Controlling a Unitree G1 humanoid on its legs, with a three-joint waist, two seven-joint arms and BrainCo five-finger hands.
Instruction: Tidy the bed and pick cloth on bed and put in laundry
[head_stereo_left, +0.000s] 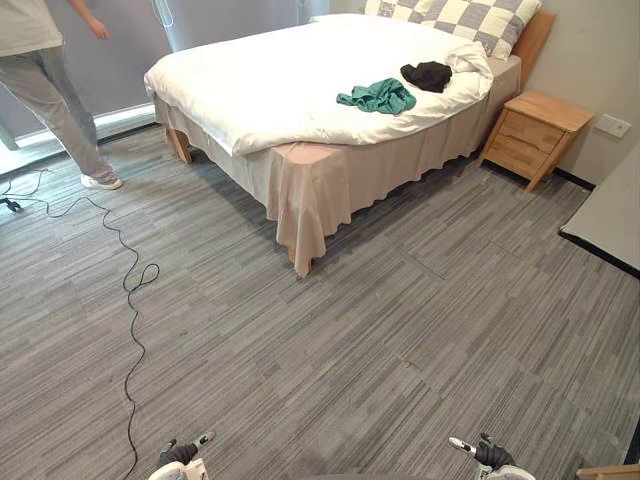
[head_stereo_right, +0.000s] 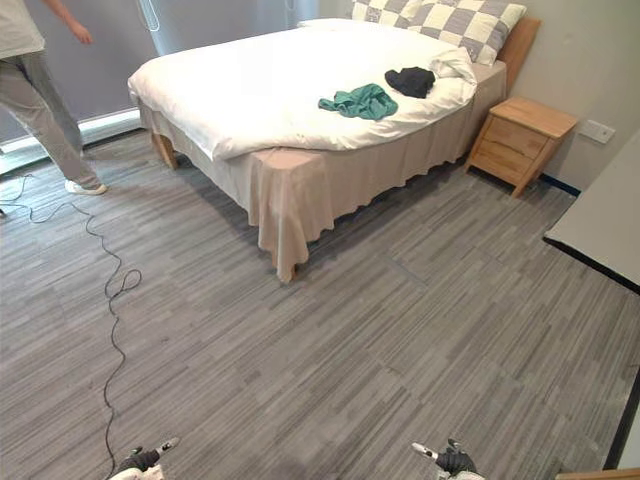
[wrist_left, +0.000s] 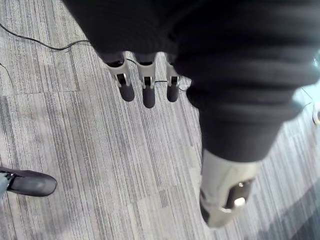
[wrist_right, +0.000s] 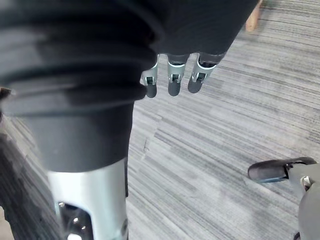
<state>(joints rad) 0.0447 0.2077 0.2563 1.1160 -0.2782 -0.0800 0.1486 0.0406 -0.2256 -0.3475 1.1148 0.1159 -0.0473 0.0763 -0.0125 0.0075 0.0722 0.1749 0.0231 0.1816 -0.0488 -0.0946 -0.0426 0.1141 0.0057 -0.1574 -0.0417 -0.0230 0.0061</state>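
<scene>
A bedroom seen from across a grey carpeted floor (head_stereo_left: 400, 330). A bed (head_stereo_left: 290, 90) with a white duvet and beige skirt stands well apart from the robot. Two garments lie crumpled on the duvet near the checked pillows (head_stereo_left: 470, 20), on the side toward a wooden nightstand (head_stereo_left: 533, 135). One is a teal cloth (head_stereo_left: 378, 96); the other, just beside it and nearer the pillows, is a black cloth (head_stereo_left: 428, 75). The nightstand's drawers are closed, so their contents are hidden. I cannot tell where the laundry container stands. The left hand (wrist_left: 148, 92) and right hand (wrist_right: 172, 80) hang low over the floor, fingers straight and relaxed, holding nothing, probably because the walk to the bed comes first. A person (head_stereo_left: 50, 80) stands by the bed's left foot corner.
</scene>
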